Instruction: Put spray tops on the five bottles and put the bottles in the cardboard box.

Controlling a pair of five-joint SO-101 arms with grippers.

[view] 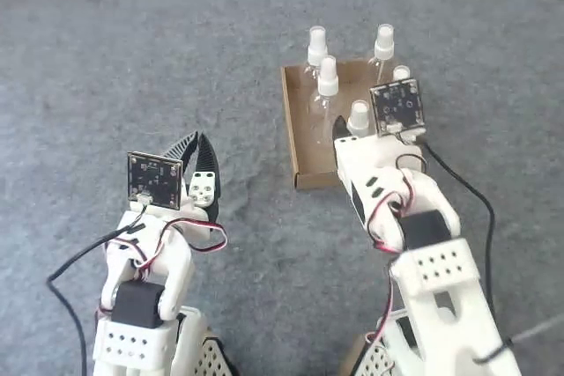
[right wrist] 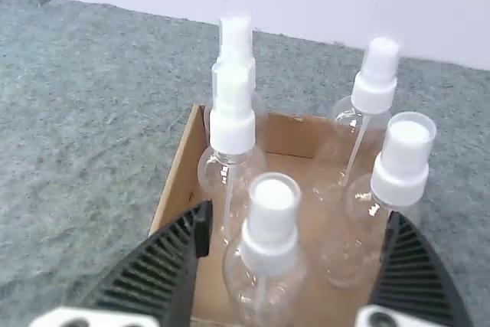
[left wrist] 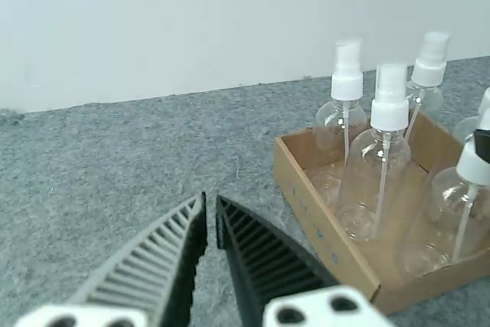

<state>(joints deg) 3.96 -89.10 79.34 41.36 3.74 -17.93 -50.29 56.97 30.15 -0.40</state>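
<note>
Since all five capped bottles stand inside the box, the right hand hangs spread apart either side of the nearest, gripping nothing; the left hand, fingers together, waits over the tabletop, likely unneeded.

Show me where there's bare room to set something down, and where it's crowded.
Widest free patch: the mat left of the box, ahead of the left gripper. Another lies between the two arms, nearer than the box. Crowded: the box holds five bottles, with the right gripper open at its near end.
</note>
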